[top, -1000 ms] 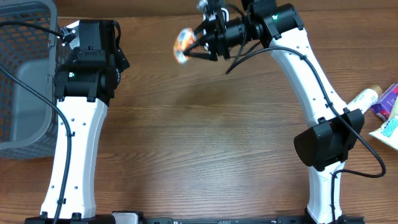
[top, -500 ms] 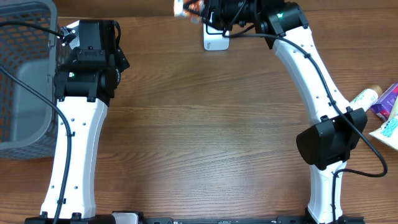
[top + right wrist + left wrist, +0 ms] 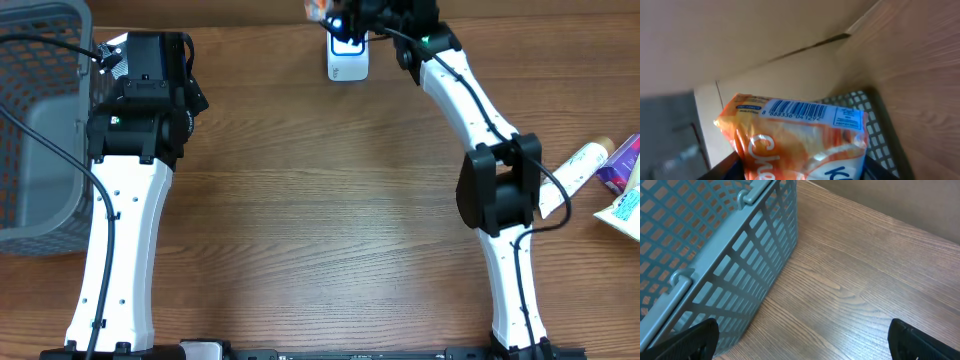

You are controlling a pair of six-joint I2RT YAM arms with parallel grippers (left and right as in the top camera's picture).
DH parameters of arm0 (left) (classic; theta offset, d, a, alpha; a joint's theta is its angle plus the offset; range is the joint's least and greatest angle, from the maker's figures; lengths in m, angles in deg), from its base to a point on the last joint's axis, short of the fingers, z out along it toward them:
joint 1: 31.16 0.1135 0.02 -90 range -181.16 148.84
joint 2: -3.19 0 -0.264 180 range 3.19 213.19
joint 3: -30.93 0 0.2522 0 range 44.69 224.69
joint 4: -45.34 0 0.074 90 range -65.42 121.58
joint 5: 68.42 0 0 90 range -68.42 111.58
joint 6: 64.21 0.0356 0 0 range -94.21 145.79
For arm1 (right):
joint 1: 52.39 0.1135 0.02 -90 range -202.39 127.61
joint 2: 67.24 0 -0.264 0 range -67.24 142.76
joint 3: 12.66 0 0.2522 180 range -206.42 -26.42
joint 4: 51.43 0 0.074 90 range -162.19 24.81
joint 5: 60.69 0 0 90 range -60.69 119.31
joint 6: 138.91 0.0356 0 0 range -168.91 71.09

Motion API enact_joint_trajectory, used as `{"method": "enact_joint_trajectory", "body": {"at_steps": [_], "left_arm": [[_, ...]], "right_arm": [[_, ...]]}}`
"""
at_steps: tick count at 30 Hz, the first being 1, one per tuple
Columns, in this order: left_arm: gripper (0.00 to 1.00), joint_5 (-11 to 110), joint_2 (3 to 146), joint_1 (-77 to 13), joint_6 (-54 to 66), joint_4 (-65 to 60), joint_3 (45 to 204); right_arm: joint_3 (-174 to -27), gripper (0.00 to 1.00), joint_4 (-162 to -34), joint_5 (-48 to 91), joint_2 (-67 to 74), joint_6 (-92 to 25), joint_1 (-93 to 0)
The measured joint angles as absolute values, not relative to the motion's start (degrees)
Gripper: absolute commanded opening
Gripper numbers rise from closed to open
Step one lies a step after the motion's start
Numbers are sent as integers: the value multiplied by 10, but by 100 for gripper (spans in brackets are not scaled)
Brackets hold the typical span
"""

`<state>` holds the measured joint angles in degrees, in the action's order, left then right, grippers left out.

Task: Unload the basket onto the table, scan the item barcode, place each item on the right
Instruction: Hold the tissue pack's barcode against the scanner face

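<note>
Where the snack packet is: the orange snack packet (image 3: 800, 145) is up off the bench, at the far edge of the overhead view (image 3: 317, 10), just beyond and to the left of the white scanner (image 3: 347, 65).
Barcode: the barcode (image 3: 797, 111) is printed on a white and blue label along the packet's upper edge and faces the right wrist camera. The digits under it are too small to read with confidence.
Right gripper: the right gripper (image 3: 805, 169) grips the snack packet. Its dark fingers (image 3: 732, 167) show at the packet's lower corners, with the packet filling the space between them.
Right arm: it is stretched far across the bench (image 3: 320, 230), with its gripper end over the scanner's far side.
White scanner: it stands on the bench near the far edge, with a bluish glow on its upper part.
Left gripper: the left gripper (image 3: 805, 342) is spread wide with nothing between its fingertips (image 3: 695, 340), which show only at the lower corners of the left wrist view.
Basket: the grey slatted basket (image 3: 740, 270) sits at the left of the bench, just beside the left gripper.
Other goods: a tube (image 3: 585, 160), a purple pack (image 3: 625, 160) and a blue and white pack (image 3: 625, 210) lie together at the right edge of the bench, well apart from the scanner.
</note>
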<state>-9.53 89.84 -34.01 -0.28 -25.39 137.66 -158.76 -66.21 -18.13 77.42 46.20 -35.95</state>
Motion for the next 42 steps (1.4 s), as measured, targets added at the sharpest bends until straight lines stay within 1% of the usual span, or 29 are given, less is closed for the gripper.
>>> {"method": "enact_joint_trajectory", "body": {"at_steps": [5,7,14,17,19,22,24,28,29,31,35,36,37,38,39,42], "left_arm": [[100,-95,898,-340,-3,-254,1377],[100,-95,898,-340,-3,-254,1377],[100,-95,898,-340,-3,-254,1377],[100,-95,898,-340,-3,-254,1377],[100,-95,898,-340,-3,-254,1377],[100,-95,898,-340,-3,-254,1377],[100,-95,898,-340,-3,-254,1377],[100,-95,898,-340,-3,-254,1377],[100,-95,898,-340,-3,-254,1377],[100,-95,898,-340,-3,-254,1377],[100,-95,898,-340,-3,-254,1377],[100,-95,898,-340,-3,-254,1377],[100,-95,898,-340,-3,-254,1377],[100,-95,898,-340,-3,-254,1377],[100,-95,898,-340,-3,-254,1377],[100,-95,898,-340,-3,-254,1377]], "right_arm": [[-1586,56,-632,-163,802,548,-377],[-1586,58,-630,-152,802,573,-382],[-1586,58,-629,-126,807,670,-389],[-1586,59,-635,-114,815,670,-388],[-1586,59,-656,-107,818,670,-388],[-1586,63,-699,-97,823,670,-388],[-1586,63,-720,-92,824,670,-388],[-1586,63,-723,-88,827,670,-388],[-1586,63,-723,-88,828,670,-388],[-1586,56,-723,-88,828,670,-388],[-1586,56,-723,-88,828,670,-388],[-1586,57,-723,-88,828,670,-388],[-1586,60,-727,-87,828,670,-388],[-1586,64,-741,-88,828,670,-388],[-1586,71,-755,-87,828,670,-388],[-1586,82,-795,-90,829,667,-388]]}}
